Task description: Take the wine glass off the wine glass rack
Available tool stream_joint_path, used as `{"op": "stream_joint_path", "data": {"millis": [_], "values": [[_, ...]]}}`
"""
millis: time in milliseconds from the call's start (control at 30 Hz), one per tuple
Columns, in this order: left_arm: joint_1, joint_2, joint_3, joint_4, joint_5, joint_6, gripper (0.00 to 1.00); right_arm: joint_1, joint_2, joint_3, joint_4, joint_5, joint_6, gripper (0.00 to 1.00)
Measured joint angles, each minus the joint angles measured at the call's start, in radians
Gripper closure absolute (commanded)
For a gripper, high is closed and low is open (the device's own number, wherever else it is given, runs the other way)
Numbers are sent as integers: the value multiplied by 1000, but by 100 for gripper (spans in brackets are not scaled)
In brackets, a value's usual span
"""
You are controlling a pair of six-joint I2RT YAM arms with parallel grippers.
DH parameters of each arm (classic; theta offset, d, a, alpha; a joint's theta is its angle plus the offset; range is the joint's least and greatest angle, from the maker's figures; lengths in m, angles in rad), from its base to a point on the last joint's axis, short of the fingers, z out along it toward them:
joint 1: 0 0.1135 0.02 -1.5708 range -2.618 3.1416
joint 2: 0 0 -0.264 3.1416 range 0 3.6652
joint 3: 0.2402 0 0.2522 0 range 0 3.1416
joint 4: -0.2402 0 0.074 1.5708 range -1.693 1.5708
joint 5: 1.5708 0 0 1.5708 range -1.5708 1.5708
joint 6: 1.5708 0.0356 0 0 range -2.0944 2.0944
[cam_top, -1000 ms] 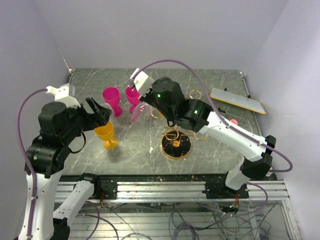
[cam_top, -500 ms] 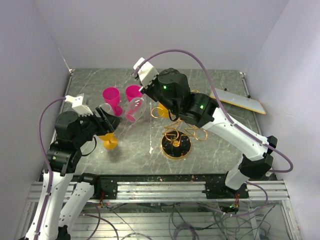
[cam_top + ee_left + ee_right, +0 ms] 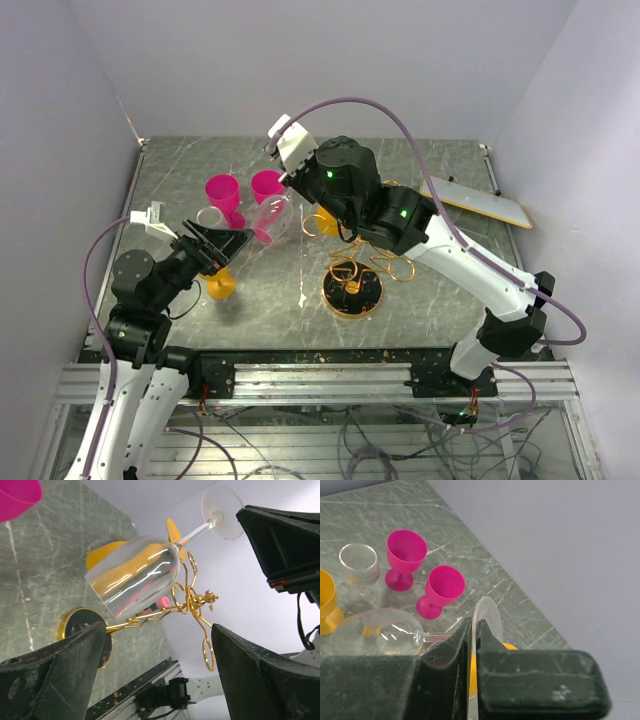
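Note:
The clear wine glass (image 3: 268, 220) is held on its side in the air, left of the wine glass rack (image 3: 352, 280). My right gripper (image 3: 292, 190) is shut on the glass's round foot (image 3: 487, 615), with the bowl (image 3: 375, 632) pointing left. The gripper's jaws (image 3: 474, 630) pinch the foot edge-on. The rack is thin gold wire on a dark gold-rimmed base (image 3: 352, 298). My left gripper (image 3: 225, 245) is open and empty, below and left of the glass. In the left wrist view the glass (image 3: 132, 575) hangs in front of the rack (image 3: 192, 600), above my open left gripper (image 3: 160, 675).
Two magenta goblets (image 3: 222, 195) (image 3: 265, 185) and a small clear glass (image 3: 359, 562) stand at the back left. An orange goblet (image 3: 218, 282) stands under my left gripper; another (image 3: 325, 220) is behind the rack. A white board (image 3: 475, 200) lies at the right.
My left arm has moved right toward the glass, its open gripper now pointing right. My right arm lifted the glass slightly a second ago and has held still since.

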Motion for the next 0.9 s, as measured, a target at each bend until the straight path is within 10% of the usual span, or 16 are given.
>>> {"op": "stream_joint_path", "data": {"millis": [633,900], "values": [[0,147,-266,558,121,-390,5,-5,0,0,1,0,20,100],[-8,215,-310,836,125,-493,31,-11,-14,-11,23,3,36,100]]}}
